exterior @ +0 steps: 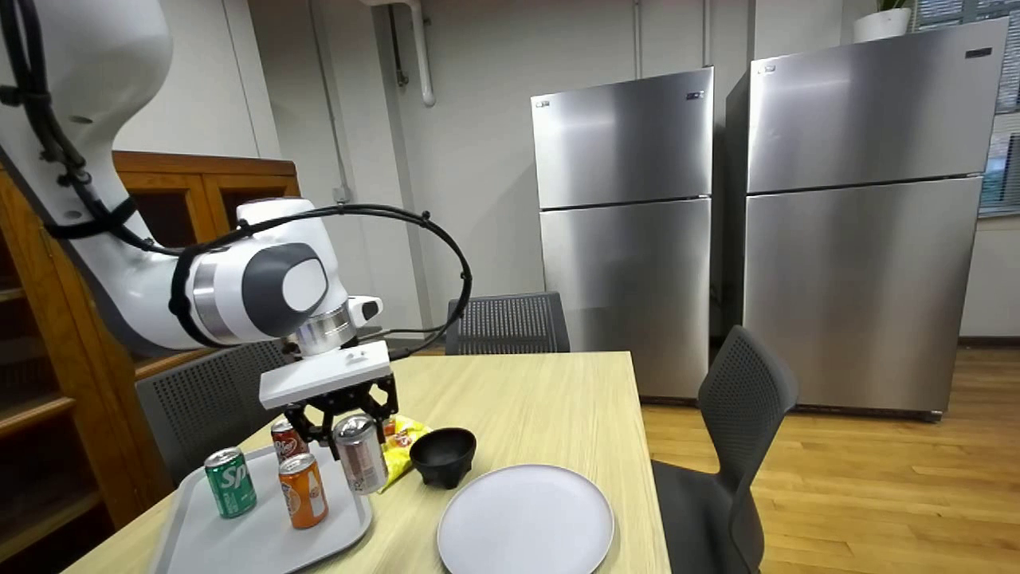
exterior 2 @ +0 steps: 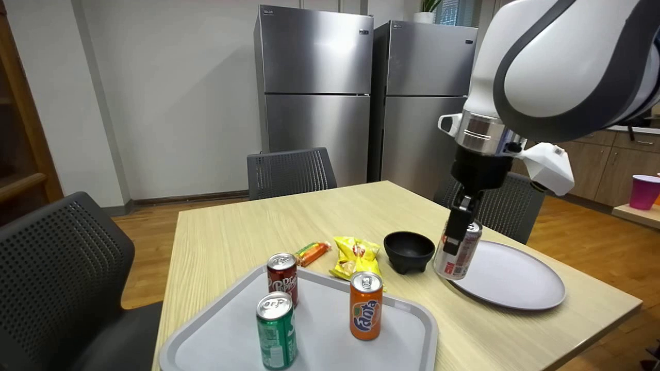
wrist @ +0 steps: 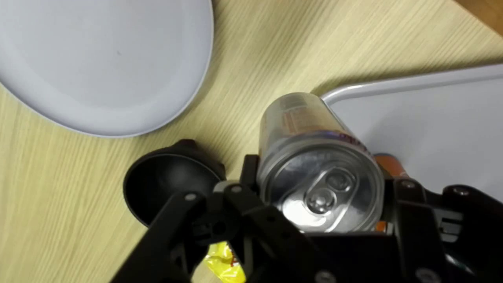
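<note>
Our fingers (wrist: 249,173) grasp a tilted silver soda can (exterior: 361,456) above the table (exterior 2: 232,232), between the tray (exterior 2: 325,330) and plate (exterior 2: 508,275); we'd best squeeze steadily and straighten it before any lowering.

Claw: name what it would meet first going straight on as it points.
Probably the tabletop between tray and plate, met by the can the claw holds; depth beneath is hard to judge.

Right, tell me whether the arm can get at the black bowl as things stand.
Probably not: the claw is closed on a silver can, so it isn't free to grasp. Otherwise the way looks open: the black bowl stands close by on the table with nothing covering it.
</note>
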`<state>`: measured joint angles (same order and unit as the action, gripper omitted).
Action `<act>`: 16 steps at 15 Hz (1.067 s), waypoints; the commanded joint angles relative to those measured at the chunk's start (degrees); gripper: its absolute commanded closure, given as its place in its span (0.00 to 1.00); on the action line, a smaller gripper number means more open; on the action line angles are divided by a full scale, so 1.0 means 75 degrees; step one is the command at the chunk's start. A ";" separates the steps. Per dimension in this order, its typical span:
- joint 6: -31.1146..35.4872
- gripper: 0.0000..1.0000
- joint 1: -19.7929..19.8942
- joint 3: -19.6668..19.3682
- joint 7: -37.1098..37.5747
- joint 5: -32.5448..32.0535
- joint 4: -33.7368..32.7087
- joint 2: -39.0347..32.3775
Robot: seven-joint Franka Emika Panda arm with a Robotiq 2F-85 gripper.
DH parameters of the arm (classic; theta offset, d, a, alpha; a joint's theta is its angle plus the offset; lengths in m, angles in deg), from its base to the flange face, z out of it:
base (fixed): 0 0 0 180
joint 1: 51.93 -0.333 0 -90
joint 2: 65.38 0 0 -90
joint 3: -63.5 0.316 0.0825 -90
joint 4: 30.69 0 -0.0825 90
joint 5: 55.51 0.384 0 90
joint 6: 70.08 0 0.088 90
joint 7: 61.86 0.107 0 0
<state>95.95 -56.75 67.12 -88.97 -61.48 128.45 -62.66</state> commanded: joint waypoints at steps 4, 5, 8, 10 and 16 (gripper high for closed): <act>-0.0094 0.62 -0.1045 0.0545 -0.0239 0.1246 -0.0023 0.0150; -0.0108 0.62 -0.1170 0.0619 -0.0250 0.1355 -0.0024 0.0174; -0.0207 0.62 -0.1363 0.0766 -0.0193 0.1248 -0.0032 0.0319; -0.0214 0.62 -0.1444 0.0814 -0.0197 0.1179 -0.0026 0.0438; -0.0218 0.62 -0.1831 0.0897 -0.0509 0.1325 0.0050 0.0584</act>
<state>95.90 -69.14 72.88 -90.26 -52.91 128.06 -61.32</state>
